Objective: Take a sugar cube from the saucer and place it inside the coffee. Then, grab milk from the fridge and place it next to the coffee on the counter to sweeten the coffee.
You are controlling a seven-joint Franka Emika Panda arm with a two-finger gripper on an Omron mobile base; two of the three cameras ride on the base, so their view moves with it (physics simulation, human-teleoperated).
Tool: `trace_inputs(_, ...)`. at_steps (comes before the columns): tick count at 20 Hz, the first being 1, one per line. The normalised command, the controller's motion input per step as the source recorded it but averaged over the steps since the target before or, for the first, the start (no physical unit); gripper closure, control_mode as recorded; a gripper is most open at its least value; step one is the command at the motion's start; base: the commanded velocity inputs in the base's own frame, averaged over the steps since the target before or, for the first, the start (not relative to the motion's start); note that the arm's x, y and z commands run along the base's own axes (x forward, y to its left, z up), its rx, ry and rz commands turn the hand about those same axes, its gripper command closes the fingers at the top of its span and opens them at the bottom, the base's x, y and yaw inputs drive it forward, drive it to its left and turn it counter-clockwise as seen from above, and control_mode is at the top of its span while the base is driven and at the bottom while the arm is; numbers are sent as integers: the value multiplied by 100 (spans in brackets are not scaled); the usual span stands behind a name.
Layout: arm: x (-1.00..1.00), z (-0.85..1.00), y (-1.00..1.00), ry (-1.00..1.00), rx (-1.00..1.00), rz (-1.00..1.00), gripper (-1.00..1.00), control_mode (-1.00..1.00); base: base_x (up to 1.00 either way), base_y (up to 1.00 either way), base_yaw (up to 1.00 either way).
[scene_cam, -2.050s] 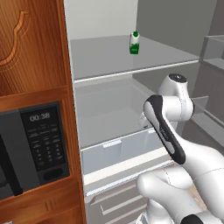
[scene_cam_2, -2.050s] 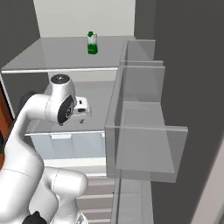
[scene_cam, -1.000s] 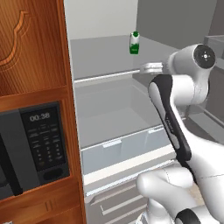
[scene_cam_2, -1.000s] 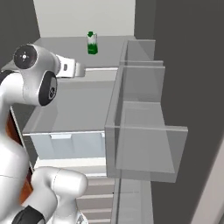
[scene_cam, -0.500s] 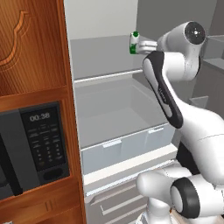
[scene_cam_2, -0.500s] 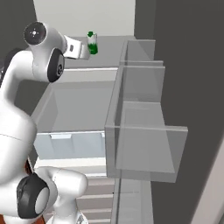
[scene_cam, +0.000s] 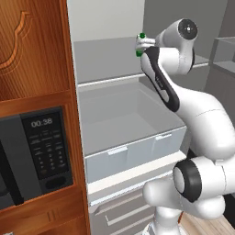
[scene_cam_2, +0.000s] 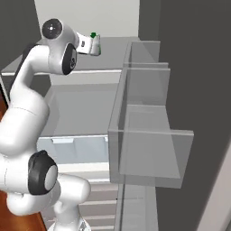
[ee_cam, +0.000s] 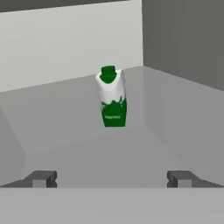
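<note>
Kitchen: open fridge (scene_cam: pixel 119 114), microwave (scene_cam: pixel 36 156)

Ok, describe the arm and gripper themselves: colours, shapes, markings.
The arm is glossy white, built of rounded segments with dark grey round joint caps and a black strip along one link. The gripper has two small, blocky dark grey fingertips. No cables show.

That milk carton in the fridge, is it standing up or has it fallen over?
Standing upright. The milk carton rests on its green base on the fridge shelf, green cap on top.
</note>
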Motion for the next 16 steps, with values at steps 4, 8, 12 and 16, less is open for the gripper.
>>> trace_inputs(4, 61, 0, 0, 0, -1, 0, -100, -100, 0, 0, 0)
trace_inputs(8, 55, 0, 0, 0, -1, 0, -100, -100, 0, 0, 0)
trace_inputs(12, 58, -4, -1, 0, -1, 0, -100, -100, 0, 0, 0)
trace_inputs(16, 52, -5, -4, 0, -1, 0, -100, -100, 0, 0, 0)
